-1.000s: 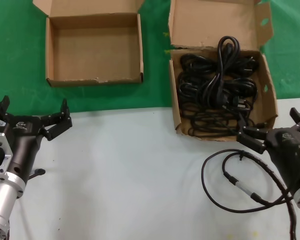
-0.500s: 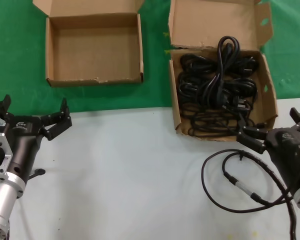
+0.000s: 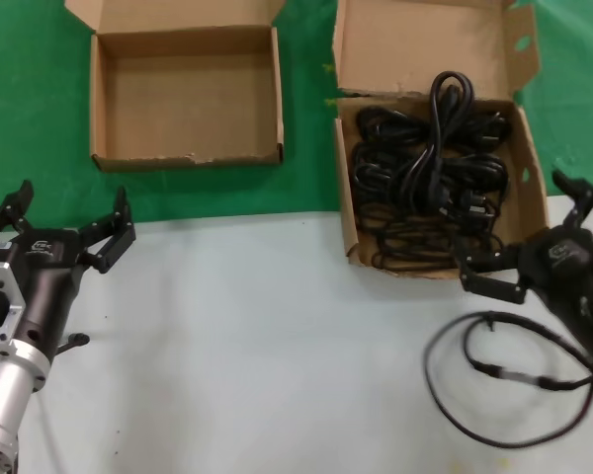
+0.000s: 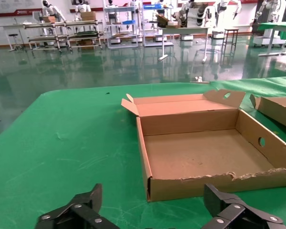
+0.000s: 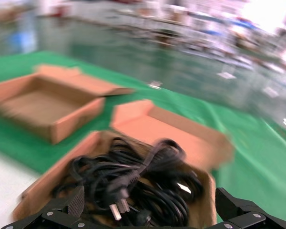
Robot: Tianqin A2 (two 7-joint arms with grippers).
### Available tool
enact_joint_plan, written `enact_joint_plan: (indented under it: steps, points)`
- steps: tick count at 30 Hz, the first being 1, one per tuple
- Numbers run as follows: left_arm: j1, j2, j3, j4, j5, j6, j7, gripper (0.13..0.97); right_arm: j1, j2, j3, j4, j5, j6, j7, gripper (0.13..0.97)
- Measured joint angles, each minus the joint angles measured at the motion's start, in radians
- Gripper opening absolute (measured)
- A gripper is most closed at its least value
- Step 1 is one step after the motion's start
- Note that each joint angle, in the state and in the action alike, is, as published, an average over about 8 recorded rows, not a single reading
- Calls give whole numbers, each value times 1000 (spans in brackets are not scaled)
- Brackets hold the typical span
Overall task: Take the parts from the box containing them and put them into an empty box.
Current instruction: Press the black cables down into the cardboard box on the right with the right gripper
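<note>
The parts (image 3: 427,178), black bundled power cords, lie heaped in the box containing them (image 3: 530,188) at the far right of the desk (image 3: 267,346), one loop riding up against the tall lid flap. The empty box (image 3: 277,99) sits at the far left on the green mat (image 3: 20,109), well apart from it. The right hand (image 3: 539,232) hovers at the near right corner of the full box, fingers spread wide and holding nothing. The left hand (image 3: 64,217) waits at the near left, also open and empty.

The coils overlap and look tangled, so a grasp on one may drag neighbours out or catch the cardboard wall and shift the box. The thin robot cable (image 3: 504,385) loops on the desk just near the right hand and might snag.

How many cords there are cannot be counted, since lower ones are buried. The right wrist view is smeared, so plug positions are hard to read.
</note>
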Motion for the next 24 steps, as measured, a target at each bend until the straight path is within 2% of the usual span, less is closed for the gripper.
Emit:
enact_joint_plan:
  steps: [1,6,12,18,22,24]
  points:
    - [0,0,0,0,0,0,0,815,5,35,-5,11,-14,-24,-14,966]
    - [0,0,0,0,0,0,0,706,67,230,-48,50,-97,-164,-95,966]
    - [0,0,0,0,0,0,0,588,259,406,-137,38,-200,-358,-241,966]
    - [0,0,0,0,0,0,0,427,501,428,-249,-41,-285,-512,-414,966]
    - [0,0,0,0,0,0,0,427,651,398,-332,-108,-343,-592,-523,966]
    - [0,0,0,0,0,0,0,387,716,377,-372,-142,-373,-625,-567,966]
